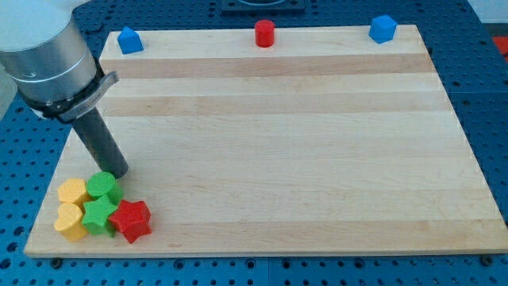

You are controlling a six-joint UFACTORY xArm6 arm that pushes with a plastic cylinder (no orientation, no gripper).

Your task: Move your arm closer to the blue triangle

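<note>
So my tip [117, 171] is sitting down at the view's lower left, right at the top edge of the green round block [102, 187], and I honestly can't tell if it's touching or just beside it. It's only a bare rod, nothing on it to open or close, and it isn't holding anything. The upper part of the arm is getting cut off by the view's top left corner, so I'm only seeing the grey housing and the dark rod.

Packed together under the tip I'm looking at a yellow block [73, 191], a yellow heart-ish one [69, 222], a green star [100, 214] and a red star [131, 220]; the exact shape of the upper yellow is hard to make out.

The blue triangle [129, 40] is lying well apart from the tip, almost straight up the view near the board's top left corner. Along that same top edge there's a red cylinder [264, 33] and a blue block [382, 28].

Everything's resting on a pale wooden board [302, 143], over a blue perforated table [492, 87].
</note>
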